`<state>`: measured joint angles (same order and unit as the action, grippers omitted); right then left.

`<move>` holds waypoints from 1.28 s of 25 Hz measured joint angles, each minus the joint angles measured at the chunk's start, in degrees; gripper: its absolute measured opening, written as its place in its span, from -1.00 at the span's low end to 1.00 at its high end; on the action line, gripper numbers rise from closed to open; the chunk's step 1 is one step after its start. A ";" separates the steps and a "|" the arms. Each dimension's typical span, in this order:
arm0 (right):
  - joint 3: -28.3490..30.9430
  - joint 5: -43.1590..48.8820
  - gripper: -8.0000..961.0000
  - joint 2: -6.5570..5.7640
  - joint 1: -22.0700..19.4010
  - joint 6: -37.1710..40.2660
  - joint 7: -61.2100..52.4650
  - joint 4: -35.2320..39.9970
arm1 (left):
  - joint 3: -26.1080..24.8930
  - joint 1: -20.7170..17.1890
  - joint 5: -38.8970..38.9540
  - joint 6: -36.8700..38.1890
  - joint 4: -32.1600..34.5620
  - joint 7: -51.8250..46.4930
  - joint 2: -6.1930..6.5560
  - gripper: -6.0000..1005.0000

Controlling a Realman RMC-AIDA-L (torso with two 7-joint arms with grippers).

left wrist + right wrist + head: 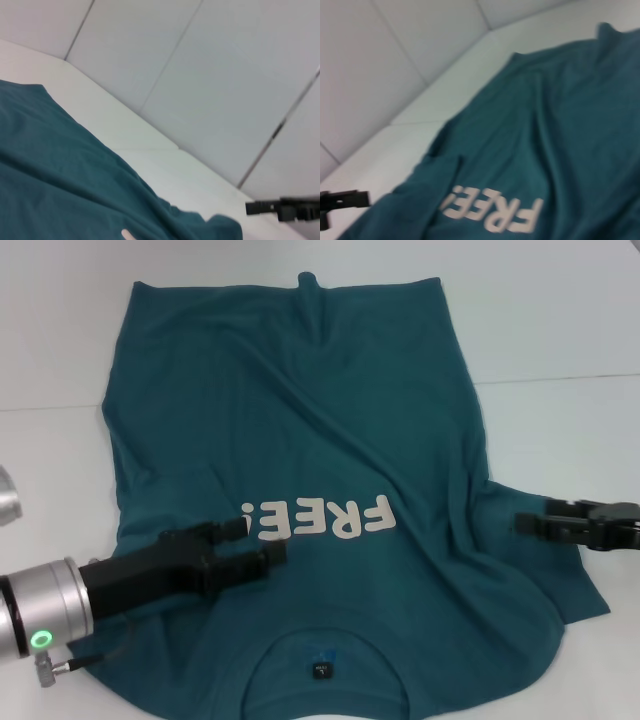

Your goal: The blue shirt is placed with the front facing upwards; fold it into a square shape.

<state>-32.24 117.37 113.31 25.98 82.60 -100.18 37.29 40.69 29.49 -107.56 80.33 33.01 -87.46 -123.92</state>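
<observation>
The blue shirt point(300, 420) lies spread front-up on the white table, collar and dark neck label point(320, 672) nearest me, hem at the far side. Its cream "FREE!" lettering point(322, 521) crosses the chest. Wrinkles run diagonally down the middle. My left gripper point(264, 539) hovers open over the chest just left of the lettering, nothing between its fingers. My right gripper point(531, 514) stands open at the shirt's right edge by the sleeve point(570, 590). The shirt point(75, 185) and the right gripper point(280, 207) also show in the left wrist view. The shirt point(560, 125) fills much of the right wrist view.
The white table point(560, 430) extends bare to the right and left of the shirt. A silvery object point(6, 498) pokes in at the left edge. Pale wall panels point(225, 75) stand behind the table.
</observation>
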 joint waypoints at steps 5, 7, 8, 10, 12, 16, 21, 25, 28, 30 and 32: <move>0.20 4.05 0.90 -0.55 -0.65 -1.45 -6.08 2.07 | 1.88 -0.69 -0.60 1.26 -0.01 9.08 -0.02 0.66; 0.20 5.00 0.90 -0.76 -0.63 -2.31 -9.02 2.17 | 2.59 -1.12 -0.66 1.50 -0.02 12.10 -0.07 0.72; 0.12 5.21 0.90 -0.82 -0.53 -2.55 -10.30 2.20 | 2.83 -1.20 -0.67 1.57 -0.03 13.03 -0.12 0.75; -0.03 5.33 0.89 -0.83 -0.27 -2.91 -12.01 2.24 | 3.33 -1.31 -0.68 1.70 -0.05 13.90 -0.21 0.81; -0.11 5.37 0.89 -0.76 -0.03 -3.04 -12.81 2.31 | 3.88 -1.30 -0.70 1.96 -0.05 14.12 -0.25 0.81; 0.19 5.38 0.89 -0.45 -0.13 -3.87 -13.62 3.19 | 4.40 -1.27 -0.72 2.26 -0.01 14.19 -0.17 0.81; 0.80 5.28 0.89 -0.14 -0.29 -6.44 -13.89 3.20 | 4.40 -1.33 -0.72 2.15 -0.03 14.21 -0.22 0.81; 0.38 5.36 0.89 0.49 0.10 -9.24 -13.91 2.87 | 4.37 -1.13 -0.70 1.84 -0.23 14.04 -0.25 0.81; 0.25 5.41 0.89 0.96 0.35 -10.59 -13.92 2.52 | 4.32 -1.05 -0.54 1.82 -0.24 13.81 -0.22 0.81; -0.08 5.42 0.87 1.09 0.47 -11.58 -13.93 1.82 | 4.32 -0.99 -0.43 1.80 -0.23 13.71 -0.19 0.81; -0.40 5.41 0.84 1.12 0.60 -12.45 -13.92 0.95 | 4.30 -0.97 -0.37 1.79 -0.23 13.70 -0.18 0.81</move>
<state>-32.64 122.78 114.42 26.58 70.15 -114.11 38.24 44.99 28.52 -107.93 82.12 32.77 -73.77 -124.10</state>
